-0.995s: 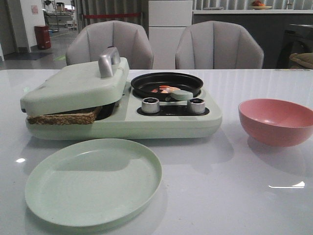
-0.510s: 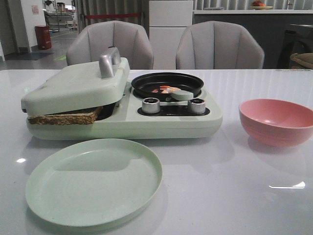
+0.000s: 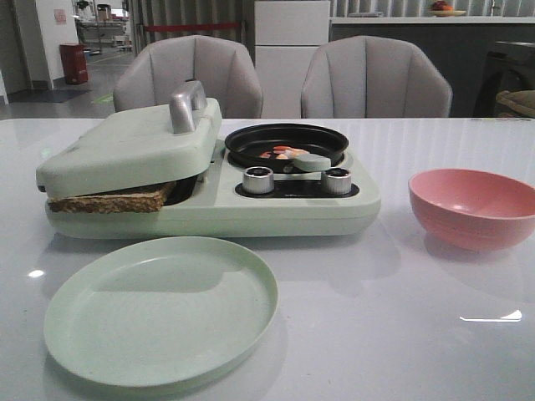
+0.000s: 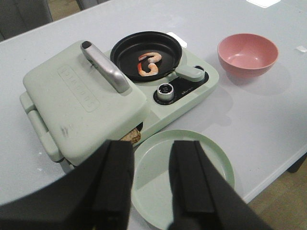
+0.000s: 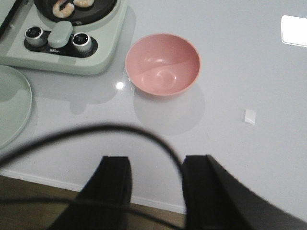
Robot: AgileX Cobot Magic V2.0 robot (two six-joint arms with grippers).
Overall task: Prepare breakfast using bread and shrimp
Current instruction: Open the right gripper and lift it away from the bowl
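Note:
The bread lies clamped under the shut lid of the pale green breakfast maker; only its brown edge shows, also in the left wrist view. The shrimp lie in the black pan on the maker's right side and show in the right wrist view too. My left gripper is open and empty, high above the green plate. My right gripper is open and empty over the table's front edge, short of the pink bowl. Neither gripper shows in the front view.
The lid has a silver handle. Two silver knobs and a green pan handle sit at the maker's front. The pink bowl stands empty to the right. A small white scrap lies on the table. Two chairs stand behind.

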